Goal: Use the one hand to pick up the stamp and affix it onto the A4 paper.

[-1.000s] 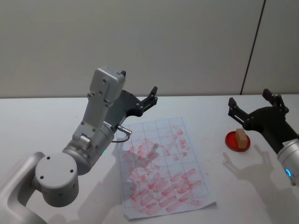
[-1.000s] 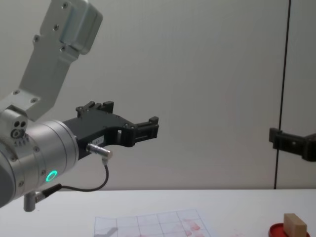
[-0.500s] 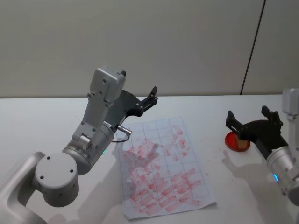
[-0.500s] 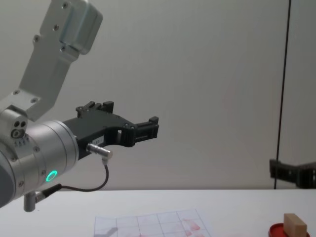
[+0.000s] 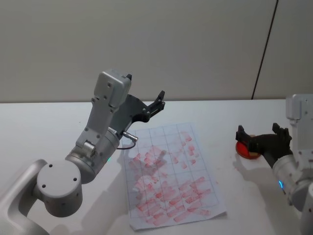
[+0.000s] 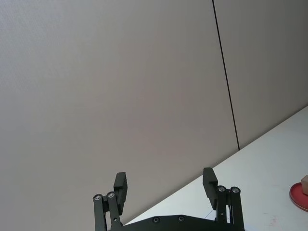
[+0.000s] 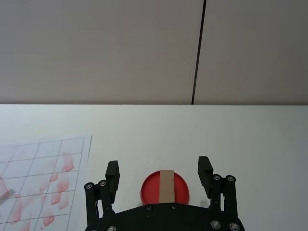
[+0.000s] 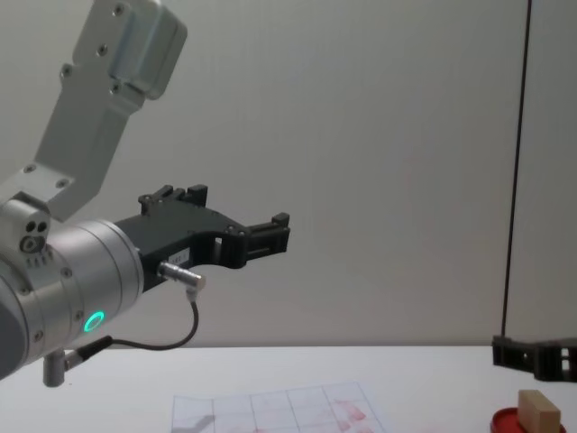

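- At the left of the head view, the grey left arm holds its black left gripper (image 6: 164, 179) raised over the white tabletop (image 5: 49, 122), beyond the sheet's upper left corner. Its fingers are spread with nothing between them, and its pose matches that of a second ago; it looks parked.
- In the middle, the white A4 paper printed with a faint grid (image 5: 168, 176) lies flat and crowded with reddish stamp marks, with no new mark added.
- At the right, the black right gripper (image 5: 258, 131) has come down and drawn in over the last second. In the chest view it has dropped from mid-height to just above the table at the lower right.
- Its jaws stand released and wide, lined up either side of the small tan wooden block stamp (image 7: 166, 185).
- The stamp has not moved. It stands on the flat red round ink pad (image 7: 180, 190), to the right of the paper and apart from it.
- The approach looks nearly done, so a little more descent and a squeeze would come next.
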You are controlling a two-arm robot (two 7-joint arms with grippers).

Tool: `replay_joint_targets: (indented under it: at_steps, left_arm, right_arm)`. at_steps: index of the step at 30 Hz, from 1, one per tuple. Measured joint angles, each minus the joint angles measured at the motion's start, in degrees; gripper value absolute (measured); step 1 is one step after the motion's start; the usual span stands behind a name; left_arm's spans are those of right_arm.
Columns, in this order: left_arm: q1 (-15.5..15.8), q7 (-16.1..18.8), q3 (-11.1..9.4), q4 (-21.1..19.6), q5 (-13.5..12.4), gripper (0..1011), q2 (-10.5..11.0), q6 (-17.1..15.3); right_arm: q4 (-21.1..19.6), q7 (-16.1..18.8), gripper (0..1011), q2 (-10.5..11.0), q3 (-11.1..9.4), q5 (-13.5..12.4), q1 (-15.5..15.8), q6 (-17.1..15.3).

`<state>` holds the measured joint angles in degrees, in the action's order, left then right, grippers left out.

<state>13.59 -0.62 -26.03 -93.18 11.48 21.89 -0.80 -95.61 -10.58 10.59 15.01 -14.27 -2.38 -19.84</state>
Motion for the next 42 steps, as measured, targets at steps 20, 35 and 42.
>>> replay_joint_targets:
  at_steps: [20,35,42]
  left_arm:
    - [0.00,0.00,0.00,0.00,0.00,1001,0.00,0.00]
    - [0.00,-0.01,0.00,0.00,0.00,1001,0.00,0.00]
    - [0.00,0.00,0.00,0.00,0.00,1001,0.00,0.00]
  right_arm:
    - [5.43,0.36,1001,-1.86,-0.99,-1.03,-2.89,-4.08]
    - [7.38,0.56,675,-2.56,-1.30,-0.68,-3.61,-5.79]
    - [7.85,0.54,448,-2.78,-1.49,-0.46,-3.81,-6.16]
